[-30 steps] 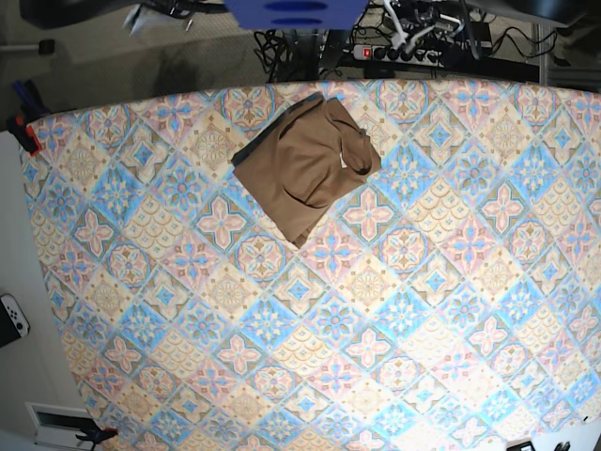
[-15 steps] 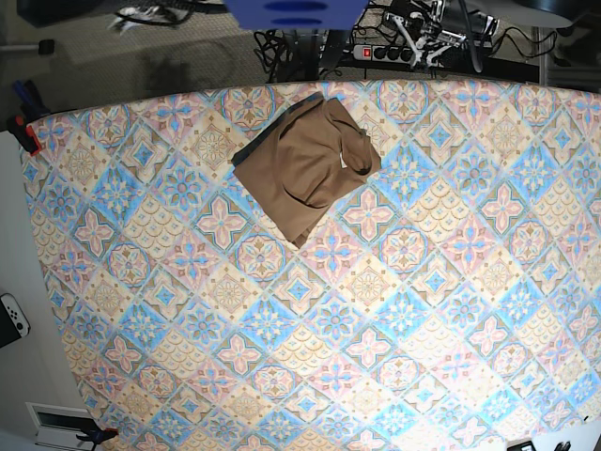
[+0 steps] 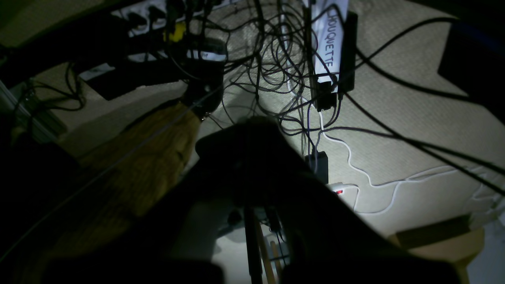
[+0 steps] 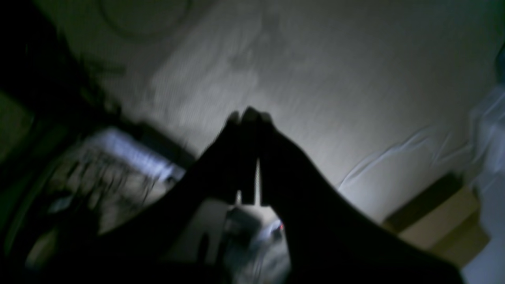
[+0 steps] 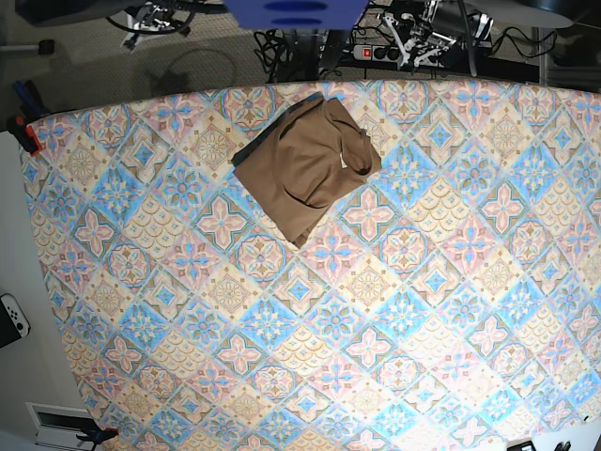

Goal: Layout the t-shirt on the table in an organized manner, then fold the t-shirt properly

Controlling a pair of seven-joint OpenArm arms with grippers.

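The tan-brown t-shirt (image 5: 305, 171) lies bunched and partly doubled over near the far edge of the table (image 5: 310, 348), with a small white label (image 5: 345, 163) showing at its right side. Both arms hang beyond the table's far edge, well apart from the cloth. In the base view my left gripper (image 5: 420, 36) is at the top right and my right gripper (image 5: 150, 16) at the top left. In the left wrist view my left gripper (image 3: 252, 128) is a dark shut silhouette over the carpet. The right wrist view is blurred; my right gripper (image 4: 249, 114) has its fingers pressed together, holding nothing.
Behind the table the carpet carries tangled cables (image 3: 276, 59), a power strip (image 5: 385, 53) and a labelled black box (image 3: 330, 43). A blue mount (image 5: 296, 11) sits at the top centre. A red clamp (image 5: 25, 133) grips the table's left corner. A game controller (image 5: 11, 319) lies off the left edge.
Both arms have shifted slightly beyond the far edge, and the right wrist view is smeared by motion. The t-shirt has not moved.
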